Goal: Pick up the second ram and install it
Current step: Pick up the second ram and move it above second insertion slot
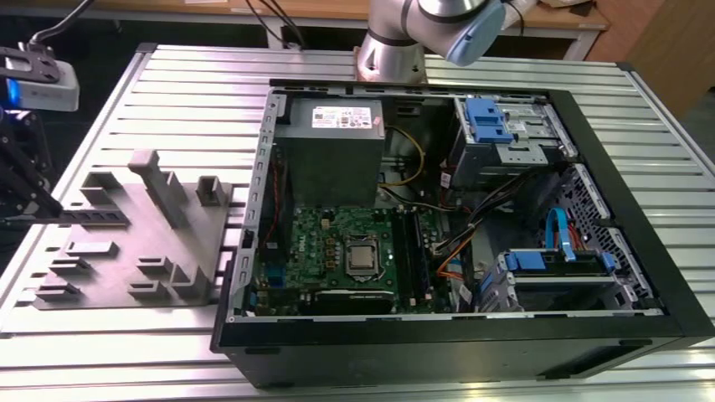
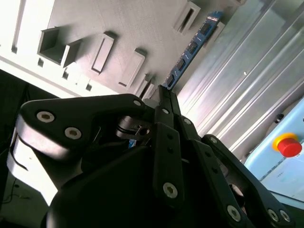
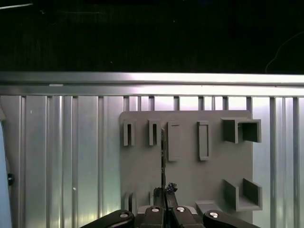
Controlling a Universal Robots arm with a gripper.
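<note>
The end effector (image 2: 165, 95) is pinched narrow on one end of the second ram (image 2: 191, 48), with the module jutting straight out from between the fingertips. In the first wrist view the ram shows edge-on, a thin dark line over the grey holder tray (image 3: 194, 180). In the exterior view it lies level above the tray's far-left part, well apart from the computer case (image 1: 671, 285). Whether its lower edge has fully cleared the tray's uprights I cannot tell.

I judge the pick-up to be in hand or just made, and the install not yet done. Seating the module would call for carrying it across the bench (image 1: 167, 84) and lining its long edge up with the memory slots (image 1: 416, 251) beside the processor socket.

The tray's small pockets look unfilled. The open case holds the green motherboard (image 1: 324, 243), the grey power supply (image 1: 330, 159) and blue-tabbed drive cages (image 1: 488, 121). Whether any memory slot is already filled I cannot tell
</note>
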